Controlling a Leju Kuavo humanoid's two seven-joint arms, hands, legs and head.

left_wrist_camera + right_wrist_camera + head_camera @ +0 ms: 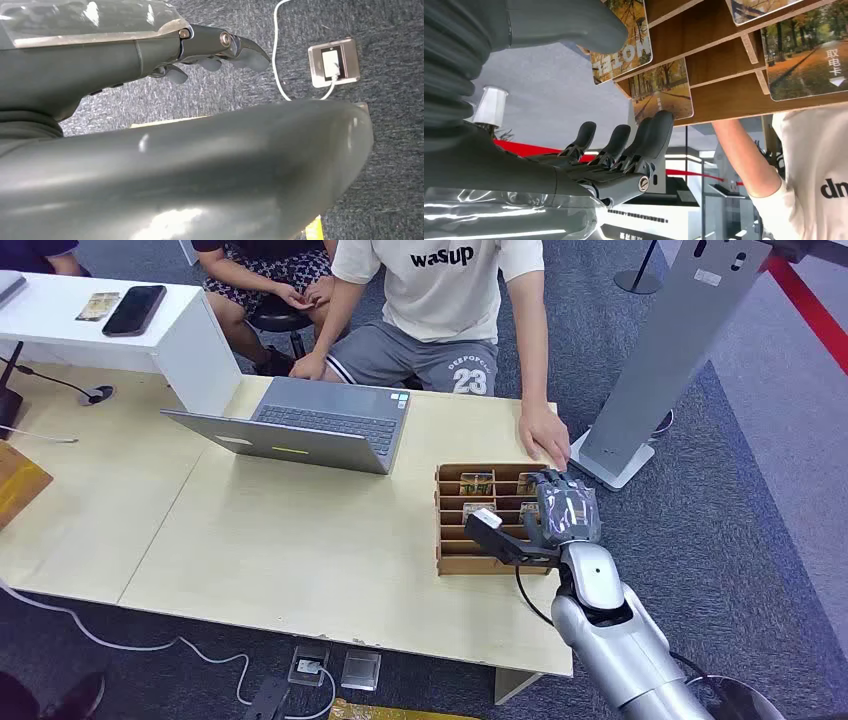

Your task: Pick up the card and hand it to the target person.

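A wooden card rack lies on the table's right part, with picture cards in its slots. My right hand hovers over the rack's right side, fingers spread and holding nothing. In the right wrist view the thumb lies by one autumn-picture card, and a fingertip touches the edge of a second card. More cards stand in neighbouring slots. The person in a white shirt sits behind the table, one hand resting by the rack's far corner. My left hand hangs over the carpet, holding nothing.
An open laptop stands left of the rack. A grey stand with a white base is just past the table's right edge. A white desk with a phone sits at the far left. Floor sockets and cables lie below the front edge.
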